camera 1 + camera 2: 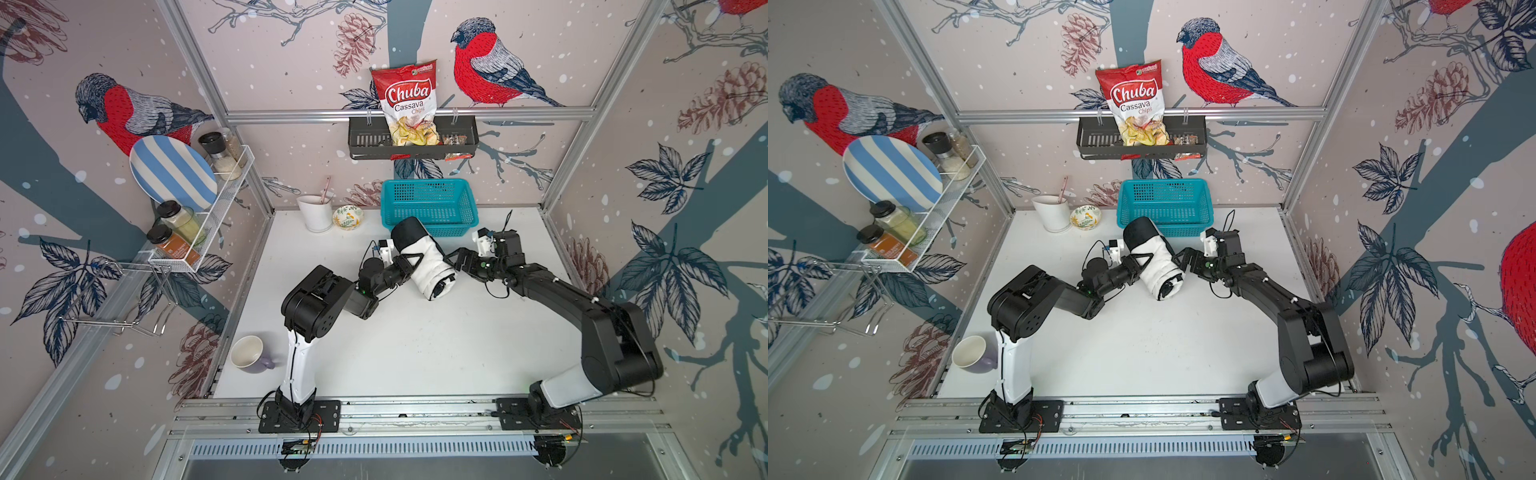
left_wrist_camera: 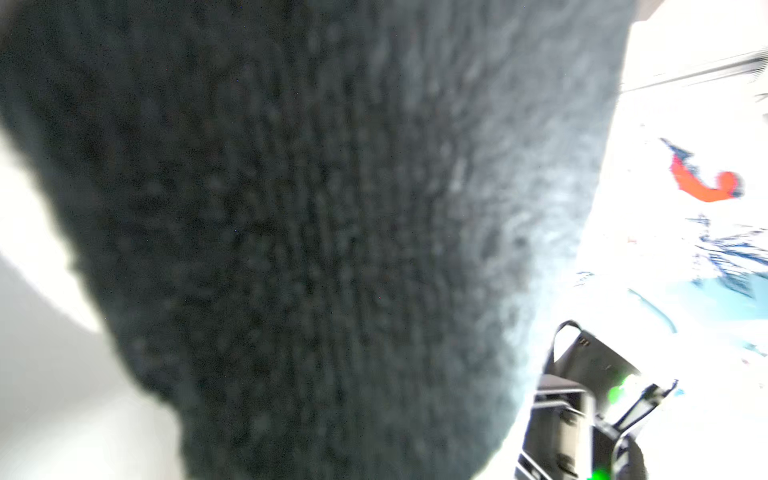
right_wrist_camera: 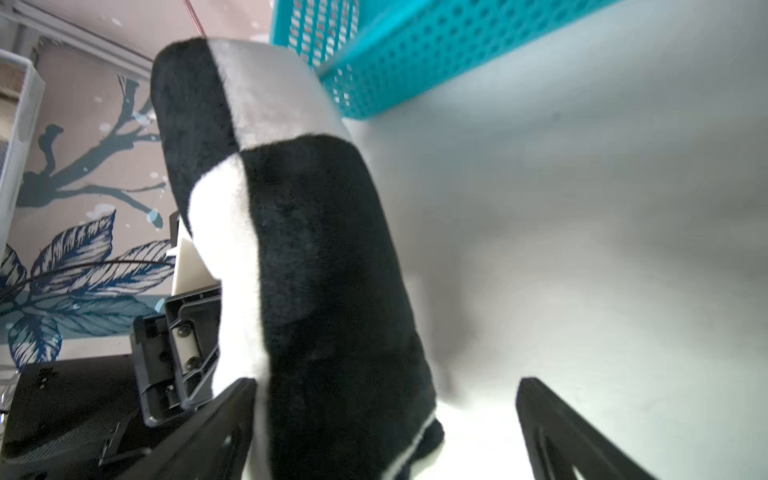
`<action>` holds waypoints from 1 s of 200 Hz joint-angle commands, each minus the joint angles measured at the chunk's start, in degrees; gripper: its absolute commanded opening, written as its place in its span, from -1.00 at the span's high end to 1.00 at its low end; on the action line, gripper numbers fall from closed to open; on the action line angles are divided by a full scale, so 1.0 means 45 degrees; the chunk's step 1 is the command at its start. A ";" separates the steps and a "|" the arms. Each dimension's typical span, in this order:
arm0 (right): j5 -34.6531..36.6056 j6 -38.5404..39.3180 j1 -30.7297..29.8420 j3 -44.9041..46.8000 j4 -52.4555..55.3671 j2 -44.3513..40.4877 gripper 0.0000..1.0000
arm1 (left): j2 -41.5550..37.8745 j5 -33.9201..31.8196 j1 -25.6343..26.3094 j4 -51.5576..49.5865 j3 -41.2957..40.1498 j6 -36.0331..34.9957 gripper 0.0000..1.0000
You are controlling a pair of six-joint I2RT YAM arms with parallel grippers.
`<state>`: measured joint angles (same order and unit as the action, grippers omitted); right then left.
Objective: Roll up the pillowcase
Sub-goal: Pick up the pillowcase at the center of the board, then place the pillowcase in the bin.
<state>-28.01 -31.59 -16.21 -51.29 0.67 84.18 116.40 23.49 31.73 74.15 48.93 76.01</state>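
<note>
Left pincer (image 1: 415, 262) clamps rolled black-and-white checked plush pillowcase (image 1: 432, 255) at mid-length; roll is held up above white desk (image 1: 415, 353), far end by teal perforated plastic basket (image 1: 428, 199). Right pincer (image 1: 452, 262) gapes wide just right of it.

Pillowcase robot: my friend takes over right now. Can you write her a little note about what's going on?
Left gripper: jaws straddle the pillowcase; I can't tell if the grip is firm.
Right gripper: open at the roll's other side, holding nothing.
Pillowcase: rolled into a tube, just in front of the teal basket, not inside it.
Done: the rolling looks finished.
Left: probably put the roll in the teal basket.
</note>
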 commanded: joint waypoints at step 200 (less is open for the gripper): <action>0.5384 -0.0465 0.0751 0.2487 0.0953 -0.6936 -1.00 | 0.6720 -0.6366 0.0031 -0.5270 1.4655 0.1611 0.30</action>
<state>-4.73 -32.97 -12.93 -40.95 4.78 53.80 144.75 -0.58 30.76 50.70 110.59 82.65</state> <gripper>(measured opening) 0.999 0.355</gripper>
